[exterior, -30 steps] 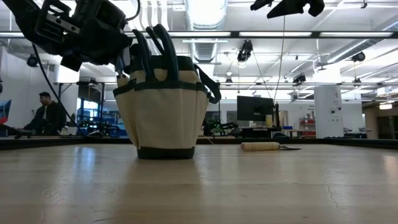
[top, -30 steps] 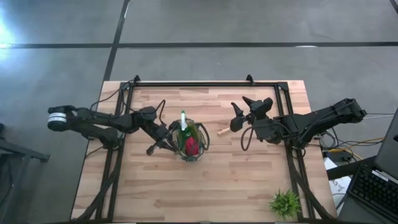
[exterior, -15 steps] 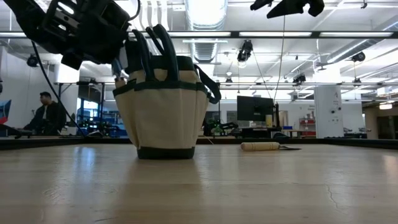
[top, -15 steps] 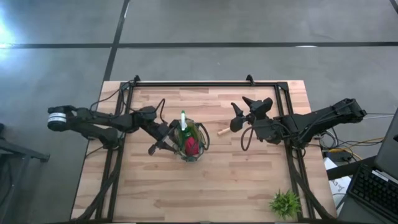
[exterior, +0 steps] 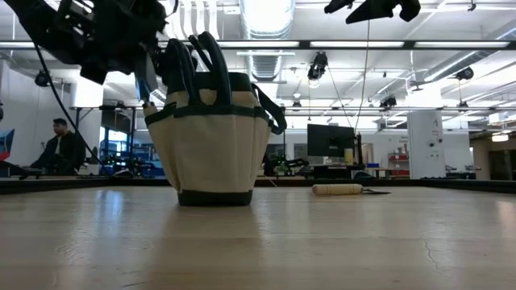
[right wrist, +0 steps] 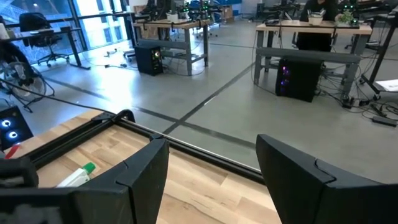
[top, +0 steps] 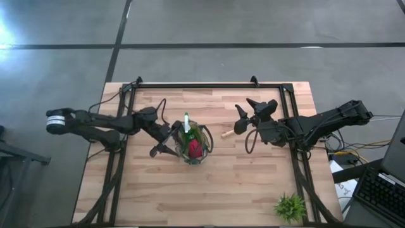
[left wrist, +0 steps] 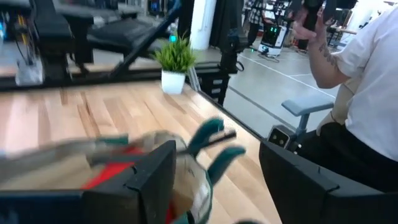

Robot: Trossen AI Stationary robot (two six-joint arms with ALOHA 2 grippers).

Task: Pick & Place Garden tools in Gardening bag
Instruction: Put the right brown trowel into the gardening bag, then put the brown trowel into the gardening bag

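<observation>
Your left pincer (top: 166, 144) spread beside the gardening bag (top: 195, 145) (tools inside), right pincer (top: 249, 114) spread, raised above the wooden-handled trowel (top: 227, 133) on the worktop (top: 240, 183).

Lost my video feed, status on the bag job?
Left gripper open beside gardening bag, empty. Right gripper open, raised, waiting. Wooden-handled trowel on table, not bagged. Nothing in the way.

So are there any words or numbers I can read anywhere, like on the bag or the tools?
No text can be read in any view.
Gardening bag: plain fabric, no label showing.
Green-and-white spray bottle in the bag: no readable marking.
Wooden-handled trowel on the table: no marking visible.
Monitor in the room behind: dark, too far off to read.
</observation>
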